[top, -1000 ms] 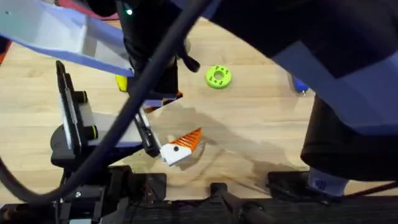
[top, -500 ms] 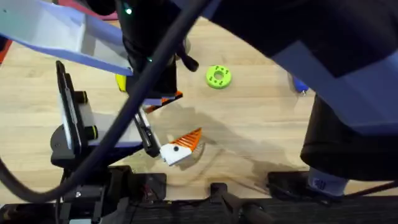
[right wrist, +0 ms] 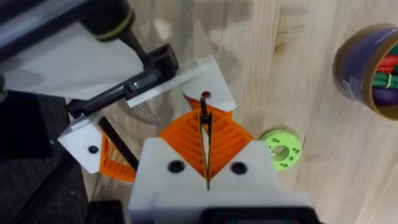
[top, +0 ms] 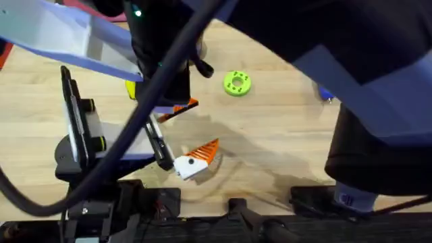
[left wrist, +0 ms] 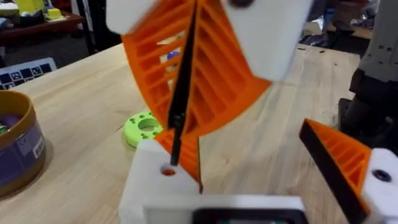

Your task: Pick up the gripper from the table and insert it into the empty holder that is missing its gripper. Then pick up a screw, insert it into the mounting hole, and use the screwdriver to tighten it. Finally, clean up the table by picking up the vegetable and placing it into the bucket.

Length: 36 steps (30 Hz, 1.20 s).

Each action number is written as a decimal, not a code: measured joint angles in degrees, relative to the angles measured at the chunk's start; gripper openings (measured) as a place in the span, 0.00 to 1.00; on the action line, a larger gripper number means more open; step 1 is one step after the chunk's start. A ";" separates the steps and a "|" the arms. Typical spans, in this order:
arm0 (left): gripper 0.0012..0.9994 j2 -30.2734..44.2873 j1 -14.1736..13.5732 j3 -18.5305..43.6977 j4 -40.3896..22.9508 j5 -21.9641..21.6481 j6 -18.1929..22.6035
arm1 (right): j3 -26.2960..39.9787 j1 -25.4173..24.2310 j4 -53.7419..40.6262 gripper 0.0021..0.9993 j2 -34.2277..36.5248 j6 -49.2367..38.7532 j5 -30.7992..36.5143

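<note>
Right wrist view, middle of the frame: the right gripper [right wrist: 204,134] has its orange ribbed jaws pressed together on a thin dark pin, judged to be the screw [right wrist: 203,107]. Its lower tip sits at the small reddish mounting hole in the white empty holder [right wrist: 214,78].

Left wrist view, lower middle: the same holder has the orange wedge [left wrist: 188,157] lying against its side. Whether that wedge is fully seated cannot be told. The left gripper [left wrist: 261,163] stands wide open. The holder looks to be one of its two sides, and the orange tip at the lower right of the frame the other.

The screw looks light, stiff and smooth, so it would probably slip or tilt in ribbed pads. It seems best held high on the shank, kept in line with the hole, and let go only once it stands by itself.

The bucket [left wrist: 15,149] and a lime-green disc [left wrist: 144,127] rest on the surface [left wrist: 81,93] at the left.
</note>
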 joint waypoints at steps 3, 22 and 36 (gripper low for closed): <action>0.99 -0.01 0.00 0.00 0.00 0.00 0.00 | 0.00 0.00 0.00 0.00 0.20 0.01 0.75; 0.99 -0.01 0.00 0.00 0.00 0.00 0.00 | 0.00 0.00 0.05 0.00 0.37 0.02 2.08; 0.99 0.00 0.00 0.00 -0.02 -0.02 -0.22 | 0.02 0.00 0.07 0.00 0.90 0.02 2.26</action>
